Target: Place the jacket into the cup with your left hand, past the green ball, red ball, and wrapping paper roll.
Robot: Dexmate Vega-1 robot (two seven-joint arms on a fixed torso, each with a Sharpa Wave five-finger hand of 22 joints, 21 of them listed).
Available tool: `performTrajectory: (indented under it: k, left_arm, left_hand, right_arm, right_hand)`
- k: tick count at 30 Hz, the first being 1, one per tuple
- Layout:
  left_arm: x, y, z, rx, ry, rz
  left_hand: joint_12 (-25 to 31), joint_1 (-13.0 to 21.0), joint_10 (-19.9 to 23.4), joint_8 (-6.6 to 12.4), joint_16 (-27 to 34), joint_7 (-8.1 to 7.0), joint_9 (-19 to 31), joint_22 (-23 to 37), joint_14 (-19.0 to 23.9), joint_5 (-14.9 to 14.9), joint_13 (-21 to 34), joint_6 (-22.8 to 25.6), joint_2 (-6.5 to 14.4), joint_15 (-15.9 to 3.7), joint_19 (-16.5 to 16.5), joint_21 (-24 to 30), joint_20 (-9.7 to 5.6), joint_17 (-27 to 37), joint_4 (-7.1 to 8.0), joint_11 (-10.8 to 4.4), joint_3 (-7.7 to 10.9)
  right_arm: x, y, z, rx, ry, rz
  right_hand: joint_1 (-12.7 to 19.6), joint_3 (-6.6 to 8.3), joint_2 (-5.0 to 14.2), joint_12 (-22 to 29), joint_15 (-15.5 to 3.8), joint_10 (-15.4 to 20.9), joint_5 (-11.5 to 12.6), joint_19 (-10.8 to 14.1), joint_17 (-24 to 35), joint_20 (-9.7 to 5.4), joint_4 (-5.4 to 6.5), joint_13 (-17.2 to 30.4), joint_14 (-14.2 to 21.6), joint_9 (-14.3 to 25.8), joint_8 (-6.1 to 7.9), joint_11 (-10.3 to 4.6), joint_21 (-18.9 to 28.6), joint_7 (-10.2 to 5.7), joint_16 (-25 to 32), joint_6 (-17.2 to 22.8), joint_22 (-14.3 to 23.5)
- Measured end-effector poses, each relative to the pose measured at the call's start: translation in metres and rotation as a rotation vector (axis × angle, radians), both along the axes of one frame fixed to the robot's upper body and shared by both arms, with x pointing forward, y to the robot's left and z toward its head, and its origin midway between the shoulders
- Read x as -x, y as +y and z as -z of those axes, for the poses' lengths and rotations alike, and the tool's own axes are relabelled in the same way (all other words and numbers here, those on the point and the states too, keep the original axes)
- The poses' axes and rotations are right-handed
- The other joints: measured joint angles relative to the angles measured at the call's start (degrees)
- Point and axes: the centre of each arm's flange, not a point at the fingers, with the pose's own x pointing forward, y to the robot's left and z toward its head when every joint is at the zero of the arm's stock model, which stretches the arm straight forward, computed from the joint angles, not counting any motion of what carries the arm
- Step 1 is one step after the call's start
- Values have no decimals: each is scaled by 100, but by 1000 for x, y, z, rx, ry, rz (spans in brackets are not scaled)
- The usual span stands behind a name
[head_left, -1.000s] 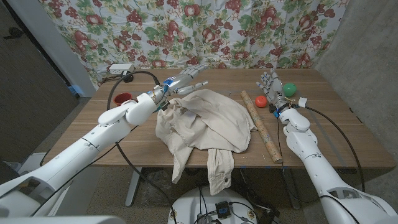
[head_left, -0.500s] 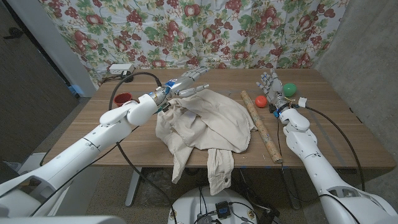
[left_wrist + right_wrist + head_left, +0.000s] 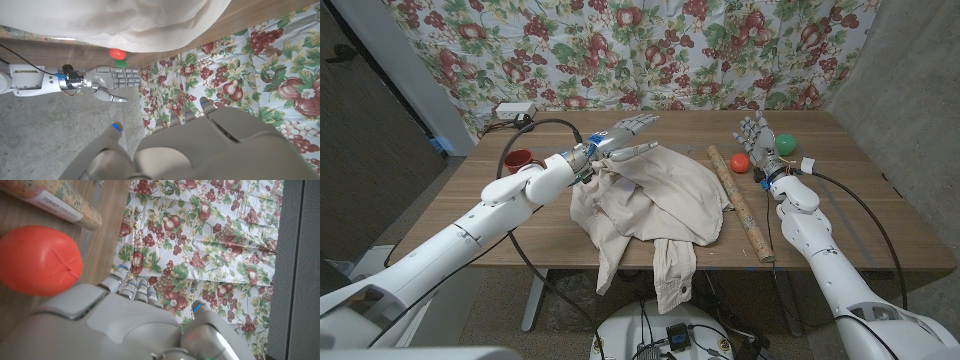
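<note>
The wooden surface [image 3: 860,215] carries everything, with a flowered curtain [image 3: 620,50] hanging behind its far edge.

The jacket [image 3: 650,205], pale beige and crumpled, is the biggest thing on it. It lies in a heap just under and in front of the left hand's fingers, one sleeve trailing over the near edge of the surface. In the left wrist view the jacket [image 3: 130,25] shows as pale cloth lying beyond those fingertips.

The left hand [image 3: 620,138] is held above the jacket's far edge, its fingers [image 3: 642,124] stretched out and apart, holding nothing. Whether they brush the cloth beneath cannot be told.

The right hand [image 3: 757,140] is held above the far right part of the surface, palm upright, fingers straight, spread and empty. It also appears in the left wrist view [image 3: 112,82].

The wrapping paper roll [image 3: 740,200] lies flat between the jacket and the right hand, running from near that hand's fingers towards the near edge.

The cup [image 3: 518,160], red, sits well off to the outer side of the left hand's fingers, near the forearm.

The green ball [image 3: 786,144] sits just beside the right hand's fingers on their outer side.

The red ball [image 3: 739,162] lies close to the right hand on the inner side, between it and the roll's far end; it shows large in the right wrist view [image 3: 40,260].
</note>
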Motion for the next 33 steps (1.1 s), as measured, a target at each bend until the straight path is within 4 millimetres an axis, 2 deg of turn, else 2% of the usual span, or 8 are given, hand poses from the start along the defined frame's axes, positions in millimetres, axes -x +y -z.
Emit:
performTrajectory:
  k: [9, 11, 29, 33]
  left_arm:
    - [-1, -1, 5, -17, 14, -14]
    - [-1, -1, 5, -21, 16, -17]
    - [-5, -2, 13, -58, 48, -47]
    - [-6, -3, 14, -66, 50, -53]
  left_hand:
    - [0, 0, 0, 0, -13, 0, 1, 0, 0, 0, 0, 0, 0, 0, -12, 0, 61, 0, -16, 0, -16]
    - [-21, 0, 0, 0, -13, 0, 1, 0, 0, 0, 0, 0, 0, 0, -7, 0, 116, 0, -16, 0, -16]
    - [-20, 14, 0, -24, -35, 0, 1, 0, 0, 0, 0, 0, 14, 0, -8, -44, 116, -16, -33, 0, -33]
    - [-20, 23, 0, -24, -35, 0, 1, 0, 0, 0, 0, 0, 23, 0, -12, -44, 160, -15, -40, 0, -40]
  right_arm:
    - [0, 0, 2, -1, 2, -1]
    - [0, 0, 2, -1, 2, -2]
    - [0, -1, 4, -2, 9, -3]
    - [-1, -1, 5, -2, 11, -3]
  right_hand:
    - [0, 0, 0, 0, 22, 0, 0, 0, 0, 0, 0, 0, 22, 0, 0, 0, 0, 0, 0, 0, 0]
    - [0, 0, 0, 0, 21, 0, 0, 0, 0, 0, 0, 0, 21, 0, 0, 0, 0, 0, 0, 0, 0]
    - [0, 0, 0, 0, 21, 0, 0, 0, 0, 0, 0, 0, 21, 0, 0, 0, 0, 0, 0, 0, 0]
    - [0, 0, 0, 0, 21, 0, 0, 0, 0, 0, 0, 0, 21, 0, 0, 0, 0, 0, 0, 0, 0]
